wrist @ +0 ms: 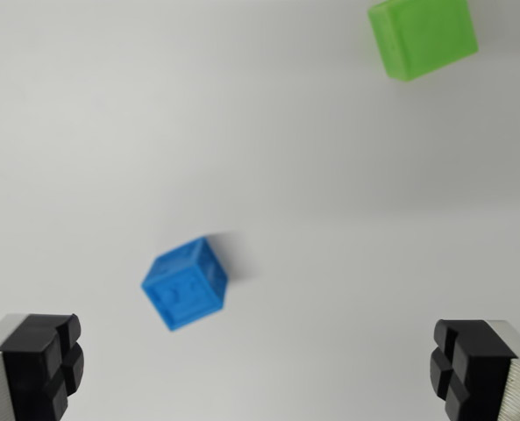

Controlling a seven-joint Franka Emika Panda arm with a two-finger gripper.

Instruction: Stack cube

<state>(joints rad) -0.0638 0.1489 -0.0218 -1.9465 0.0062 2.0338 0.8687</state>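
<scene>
A small blue cube (185, 282) lies on the white surface, left of centre in the wrist view, turned at an angle and slightly blurred. A larger green cube (423, 35) rests at the top right, partly cut off by the upper edge. My gripper (258, 368) is open, with its two black fingertips (45, 360) at the bottom corners of the view and nothing between them. The blue cube sits above the left fingertip, apart from it. The two cubes are well apart from each other.
A plain white tabletop (312, 175) fills the view, with no other objects or edges visible.
</scene>
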